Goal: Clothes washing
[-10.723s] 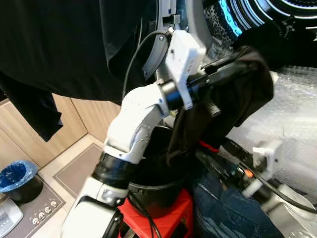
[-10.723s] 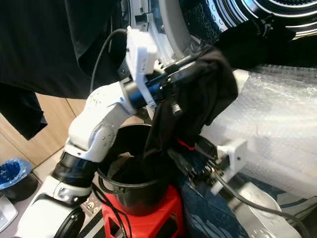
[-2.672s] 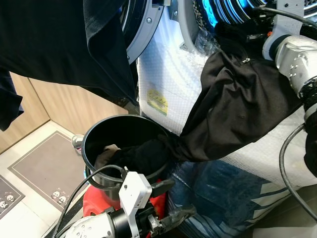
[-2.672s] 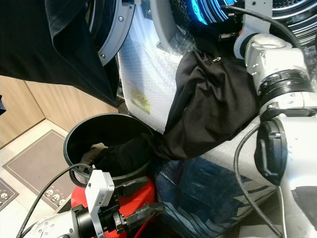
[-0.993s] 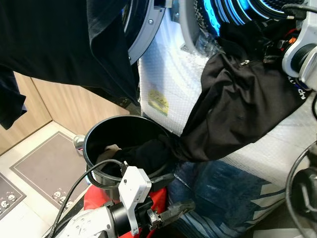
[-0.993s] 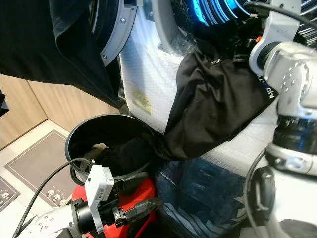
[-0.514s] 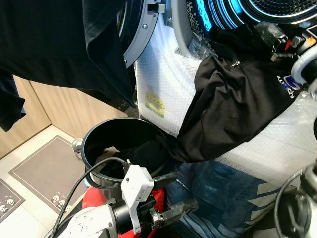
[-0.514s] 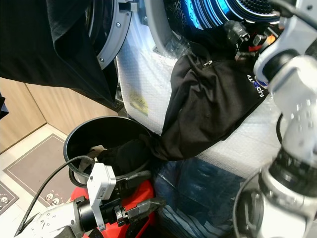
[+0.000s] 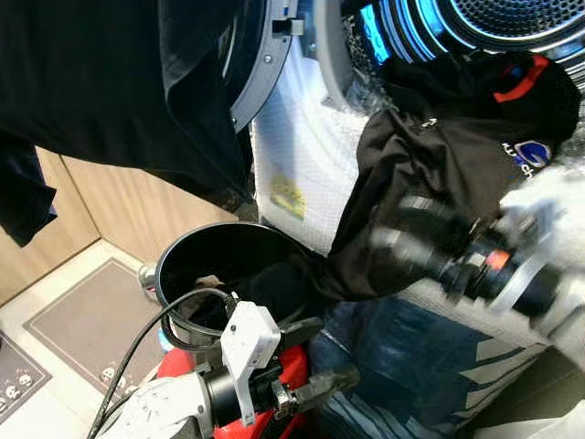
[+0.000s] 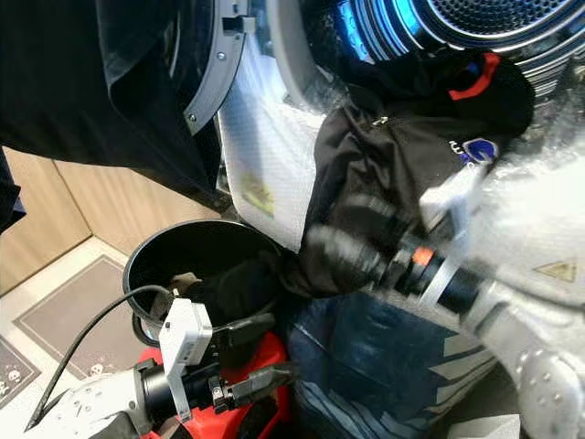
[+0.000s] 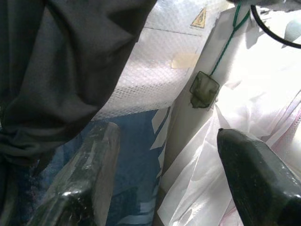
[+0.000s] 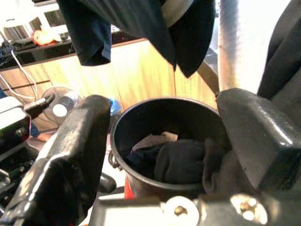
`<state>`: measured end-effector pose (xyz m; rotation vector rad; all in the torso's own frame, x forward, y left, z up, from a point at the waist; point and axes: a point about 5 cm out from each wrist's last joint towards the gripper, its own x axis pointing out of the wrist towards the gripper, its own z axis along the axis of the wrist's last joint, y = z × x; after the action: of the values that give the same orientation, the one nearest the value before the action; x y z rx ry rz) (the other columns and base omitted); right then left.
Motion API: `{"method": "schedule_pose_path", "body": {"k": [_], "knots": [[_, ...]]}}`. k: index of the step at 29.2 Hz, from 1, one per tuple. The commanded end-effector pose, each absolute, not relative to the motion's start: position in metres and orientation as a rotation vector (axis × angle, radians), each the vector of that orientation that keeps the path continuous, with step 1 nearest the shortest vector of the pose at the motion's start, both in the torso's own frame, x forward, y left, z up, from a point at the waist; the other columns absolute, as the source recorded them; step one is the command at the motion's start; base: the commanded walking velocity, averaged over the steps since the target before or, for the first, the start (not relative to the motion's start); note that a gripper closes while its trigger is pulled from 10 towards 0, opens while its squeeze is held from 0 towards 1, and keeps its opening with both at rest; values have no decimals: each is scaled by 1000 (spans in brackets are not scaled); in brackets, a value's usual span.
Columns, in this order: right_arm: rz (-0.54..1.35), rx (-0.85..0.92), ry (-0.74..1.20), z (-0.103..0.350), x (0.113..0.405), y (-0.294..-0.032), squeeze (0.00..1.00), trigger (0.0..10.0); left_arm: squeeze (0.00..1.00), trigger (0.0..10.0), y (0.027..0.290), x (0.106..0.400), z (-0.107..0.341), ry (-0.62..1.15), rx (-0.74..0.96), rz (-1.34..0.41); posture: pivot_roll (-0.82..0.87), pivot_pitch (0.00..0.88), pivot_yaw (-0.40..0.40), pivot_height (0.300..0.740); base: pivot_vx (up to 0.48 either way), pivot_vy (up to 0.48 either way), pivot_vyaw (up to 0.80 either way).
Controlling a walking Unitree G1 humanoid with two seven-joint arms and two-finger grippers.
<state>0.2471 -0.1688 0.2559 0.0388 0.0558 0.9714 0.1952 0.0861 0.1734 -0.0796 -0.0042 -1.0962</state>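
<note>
A black garment (image 9: 439, 174) hangs from the lit washer drum opening (image 9: 512, 23) over the bubble-wrapped front, its lower end trailing into a black bucket (image 9: 196, 274) that holds more dark clothes (image 12: 181, 160). A red-trimmed black piece (image 9: 526, 82) lies in the drum mouth. My right gripper (image 10: 331, 230), blurred with motion, is in front of the hanging garment and points down at the bucket; its fingers (image 12: 70, 150) stand open and empty. My left gripper (image 9: 336, 349) is low beside the bucket, open and empty.
The bucket stands on a red stool (image 9: 292, 366). Dark clothes (image 9: 110, 82) hang over the open washer door at the upper left. A blue patterned bag (image 9: 411, 357) lies under the washer front. Wooden cabinets (image 9: 119, 210) and a floor mat (image 9: 82, 320) are at the left.
My right arm has come away from the drum mouth and swung down toward the bucket, leaving the garment hanging from the drum. The left arm has moved lower.
</note>
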Motion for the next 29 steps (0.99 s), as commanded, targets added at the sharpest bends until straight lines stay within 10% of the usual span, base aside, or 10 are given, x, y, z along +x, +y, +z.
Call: {"method": "schedule_pose_path", "body": {"k": [1, 29], "knots": [[931, 0, 107, 244, 252, -173, 0, 10000, 0, 10000, 88, 195, 172, -2, -76, -1083, -24, 114, -46, 740, 0, 0, 0], [631, -8, 473, 122, 282, -186, 0, 10000, 0, 10000, 99, 200, 152, 41, -84, -939, 16, 106, -29, 740, 0, 0, 0]]}}
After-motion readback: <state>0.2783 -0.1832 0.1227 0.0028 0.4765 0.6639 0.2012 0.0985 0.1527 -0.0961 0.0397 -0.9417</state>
